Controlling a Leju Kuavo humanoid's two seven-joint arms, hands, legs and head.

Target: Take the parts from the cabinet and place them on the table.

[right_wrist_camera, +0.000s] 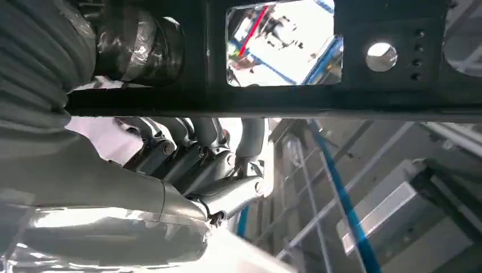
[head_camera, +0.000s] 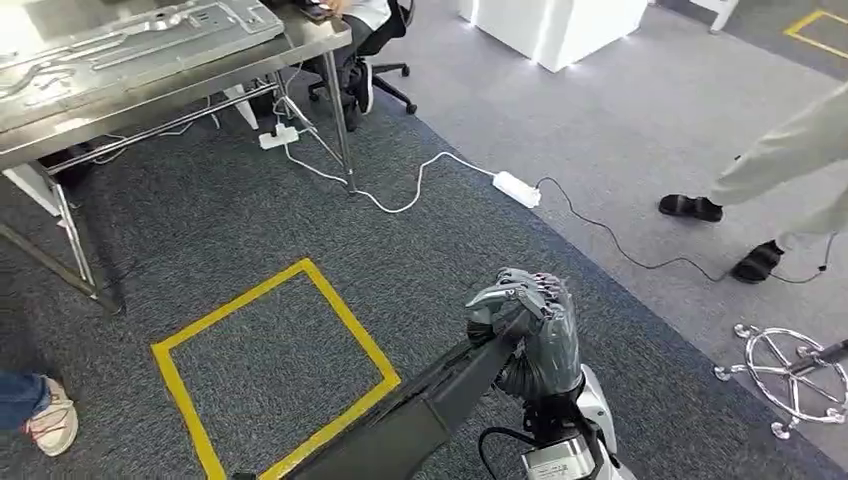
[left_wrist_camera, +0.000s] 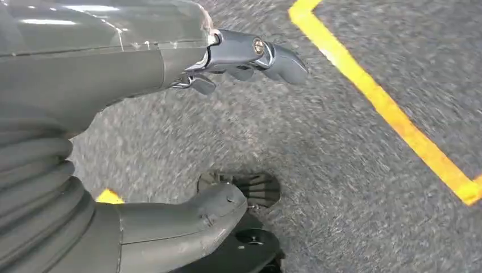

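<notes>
Head view, left to right. A person's shoe (head_camera: 48, 425) stands at the left edge on dark carpet. A steel table (head_camera: 170, 85) occupies the upper left, and flat metal parts (head_camera: 120, 40) lie on its top. A yellow tape square (head_camera: 275, 365) is marked on the floor in front of the table. A white power strip (head_camera: 517, 188) and its cable lie near the table leg.

Right hand (head_camera: 530, 325): fingers are curled around the upper end of a long dark part (head_camera: 420, 405), which slants down toward the lower left, passing over a corner of the tape square. A person's legs (head_camera: 790, 170) stand at the right edge, above a chrome stand (head_camera: 790, 375).

Left hand (left_wrist_camera: 250, 54): fingers appear apart with nothing between them, though the motion-blurred wrist view shows little of them.
</notes>
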